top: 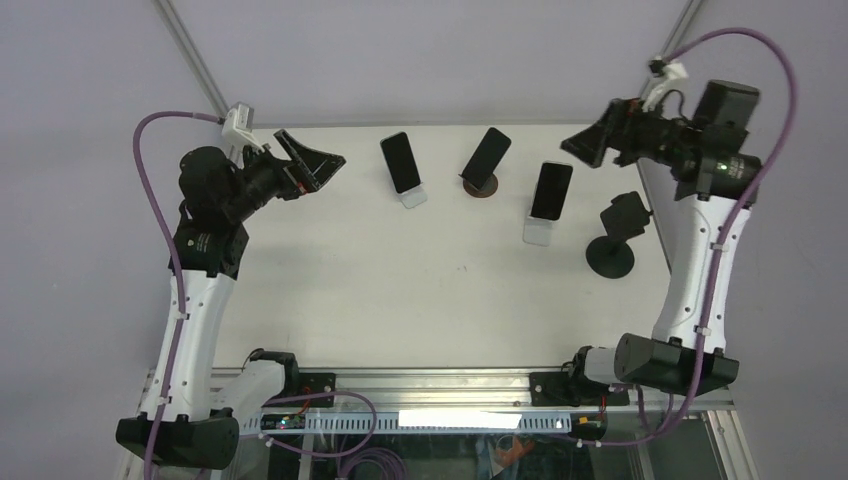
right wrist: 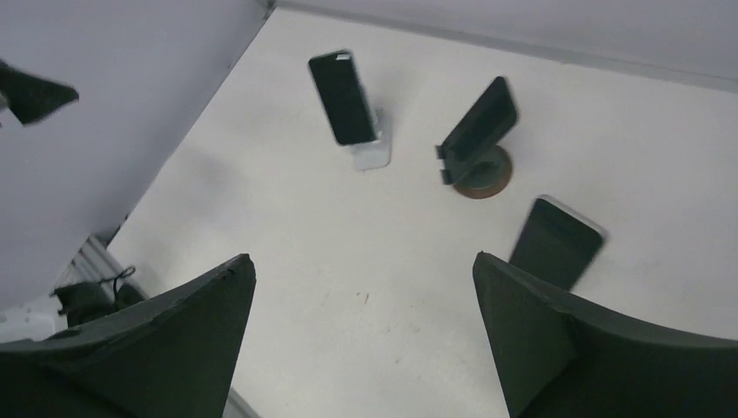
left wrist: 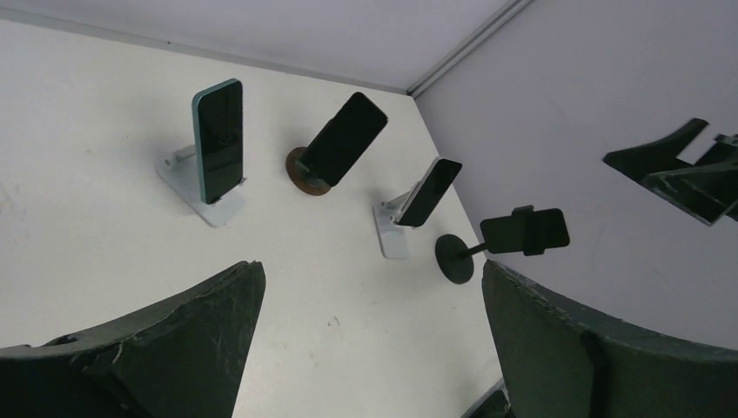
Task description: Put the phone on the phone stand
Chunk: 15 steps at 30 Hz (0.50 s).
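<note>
This is a robotics lab test cell rather than a home or shop. A left arm (top: 195, 300) and a right arm (top: 700, 270) are bolted by an aluminium rail (top: 450, 385) at the near edge of a plain white tabletop (top: 400, 300), where phone stands (top: 610, 258) sit in a row like test pieces. Purple cables (top: 185, 118) loop loose from the arms, more wiring (top: 370, 465) hangs under the rail, and pale wall panels (top: 420, 60) held by slim metal struts (top: 197, 60) close the tabletop in.

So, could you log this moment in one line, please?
left gripper: open, empty | right gripper: open, empty | left phone, middle phone, right phone: mounted | black stand: holds a phone
</note>
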Available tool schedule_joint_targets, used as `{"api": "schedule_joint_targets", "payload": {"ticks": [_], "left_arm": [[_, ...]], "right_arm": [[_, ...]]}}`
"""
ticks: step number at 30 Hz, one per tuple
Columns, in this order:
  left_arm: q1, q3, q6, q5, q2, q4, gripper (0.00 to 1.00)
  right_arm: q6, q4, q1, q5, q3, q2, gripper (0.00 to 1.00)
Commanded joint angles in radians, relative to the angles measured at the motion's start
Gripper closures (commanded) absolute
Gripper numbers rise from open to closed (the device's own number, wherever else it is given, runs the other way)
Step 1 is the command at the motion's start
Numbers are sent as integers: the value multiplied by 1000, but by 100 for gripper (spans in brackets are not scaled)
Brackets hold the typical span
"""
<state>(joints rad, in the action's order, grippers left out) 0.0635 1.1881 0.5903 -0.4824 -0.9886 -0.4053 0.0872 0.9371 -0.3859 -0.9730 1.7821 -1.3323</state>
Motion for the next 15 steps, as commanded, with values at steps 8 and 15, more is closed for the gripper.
{"api": "schedule_joint_targets", "payload": {"ticks": [8, 15], "left_arm": [[-5, 168, -37, -87, 115, -135, 1], [-5, 241, -57, -95, 153, -193, 1]], "right_arm": [[153, 94, 442, 392, -8, 114, 1], [265, 257, 437, 412, 161, 138, 1]]}}
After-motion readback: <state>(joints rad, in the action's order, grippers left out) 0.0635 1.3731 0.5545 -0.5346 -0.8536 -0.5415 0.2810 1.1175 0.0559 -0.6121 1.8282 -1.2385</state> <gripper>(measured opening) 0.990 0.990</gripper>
